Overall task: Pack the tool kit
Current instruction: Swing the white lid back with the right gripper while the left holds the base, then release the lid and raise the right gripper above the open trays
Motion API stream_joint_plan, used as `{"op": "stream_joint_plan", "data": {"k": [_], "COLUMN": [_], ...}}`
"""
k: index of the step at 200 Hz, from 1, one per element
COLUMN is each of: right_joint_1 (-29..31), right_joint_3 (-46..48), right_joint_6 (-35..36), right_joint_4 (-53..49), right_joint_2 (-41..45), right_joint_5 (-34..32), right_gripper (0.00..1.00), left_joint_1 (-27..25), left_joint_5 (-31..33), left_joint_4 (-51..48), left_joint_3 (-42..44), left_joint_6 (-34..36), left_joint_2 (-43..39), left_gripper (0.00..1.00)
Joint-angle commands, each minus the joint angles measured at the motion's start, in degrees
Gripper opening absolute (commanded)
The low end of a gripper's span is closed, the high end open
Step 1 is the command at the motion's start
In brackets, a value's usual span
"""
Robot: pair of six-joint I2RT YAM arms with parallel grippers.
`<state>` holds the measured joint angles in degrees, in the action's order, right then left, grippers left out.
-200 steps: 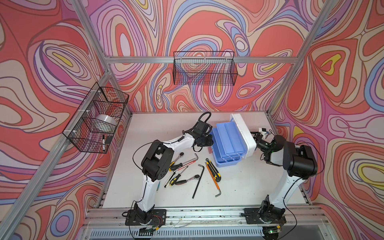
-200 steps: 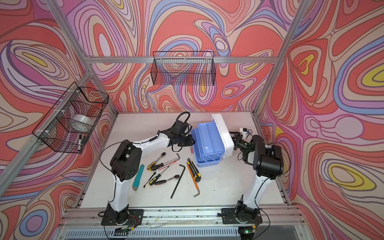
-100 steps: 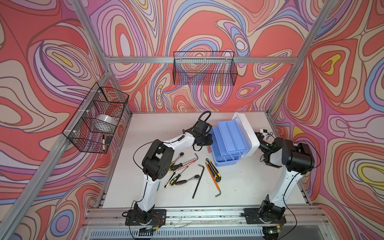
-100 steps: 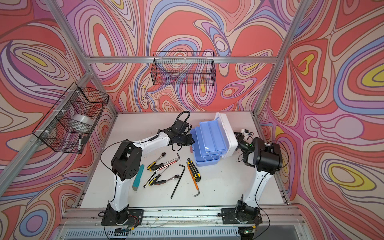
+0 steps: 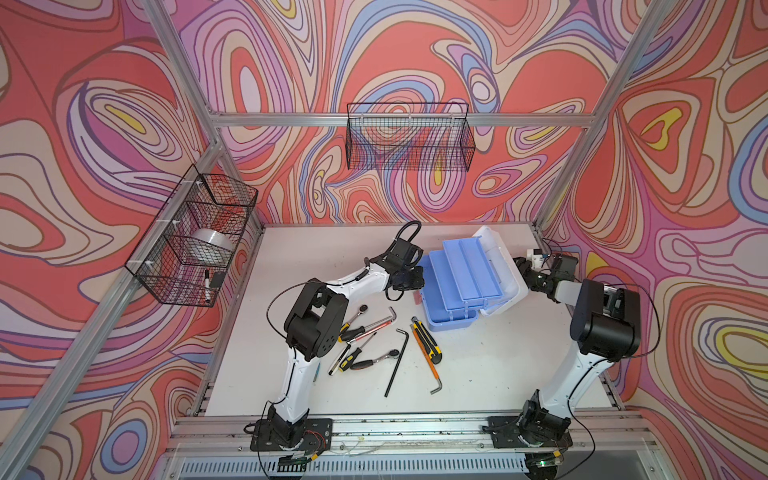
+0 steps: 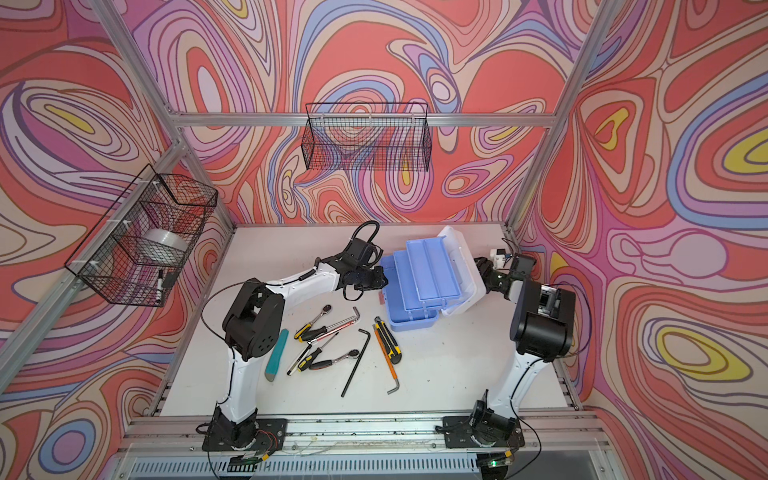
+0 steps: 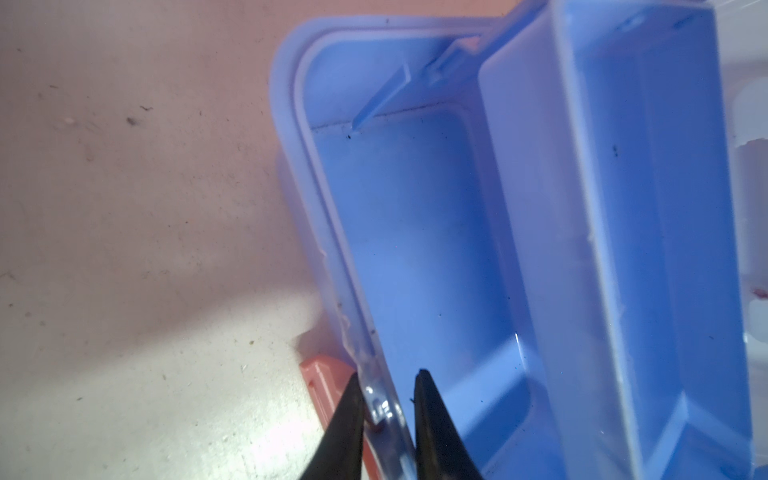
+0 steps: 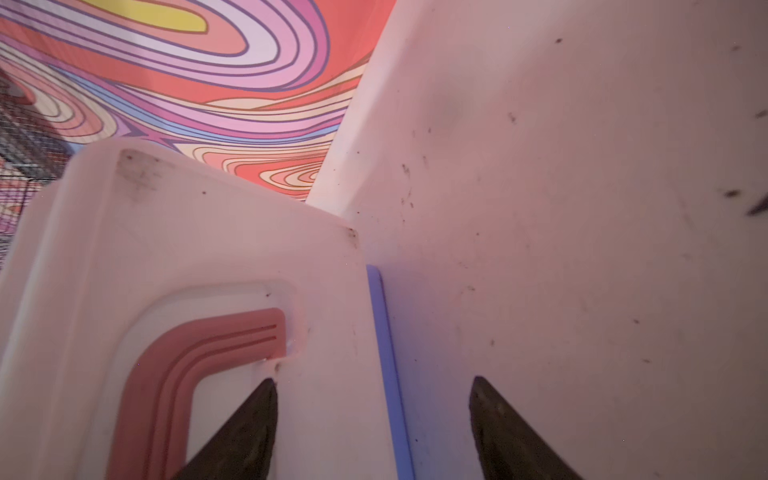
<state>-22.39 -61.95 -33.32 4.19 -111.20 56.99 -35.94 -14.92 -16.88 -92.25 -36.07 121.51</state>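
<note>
The tool kit's box stands open at the table's centre right in both top views: periwinkle base (image 5: 451, 322), stepped blue trays (image 5: 469, 270), and white lid (image 5: 505, 266) leaning back to the right. My left gripper (image 5: 409, 279) (image 7: 388, 373) is shut on the base's rim (image 7: 332, 249), next to the pink latch (image 7: 320, 374). My right gripper (image 5: 524, 270) (image 8: 374, 380) stands open behind the lid, and its jaws straddle the lid's edge near the pink handle (image 8: 166, 374). Loose hand tools (image 5: 374, 340) lie on the table in front of the box.
The tools include ratchets, screwdrivers, hex keys (image 5: 397, 361), a yellow-black utility knife (image 5: 426, 338) and a teal piece (image 6: 276, 353). A wire basket (image 5: 195, 237) on the left wall holds a tape roll and a marker. Another basket (image 5: 409, 137) hangs on the back wall.
The white lid has swung from nearly upright to leaning back on the right, and the trays have fanned out. My right gripper has drawn back to the right. The left gripper has stayed put.
</note>
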Motion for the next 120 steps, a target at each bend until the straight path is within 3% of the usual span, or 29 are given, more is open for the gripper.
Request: {"op": "stream_joint_plan", "data": {"k": [1,65,102,120], "right_joint_1": [-0.4,-0.5,-0.4,-0.5], "right_joint_3": [-4.0,-11.0,-16.8,-18.5], "right_joint_6": [10.0,12.8,16.5,17.2], "right_joint_4": [-15.6,-24.0,-32.5,-34.1], "right_joint_2": [1.1,2.1,1.6,1.8], "right_joint_5": [-7.5,-16.2,-27.9,-30.1], "right_gripper": [0.75,0.76,0.74,0.73], "left_joint_1": [0.1,0.2,0.2,0.2], "left_joint_5": [1.0,-0.6,-0.8,-1.1], "left_joint_4": [-1.4,-0.1,0.2,0.3], "left_joint_3": [-0.8,0.5,0.7,0.7], "left_joint_6": [0.7,0.9,1.0,1.0], "left_joint_2": [1.8,0.6,0.0,0.0], "left_gripper": [0.22,0.24,0.25,0.26]}}
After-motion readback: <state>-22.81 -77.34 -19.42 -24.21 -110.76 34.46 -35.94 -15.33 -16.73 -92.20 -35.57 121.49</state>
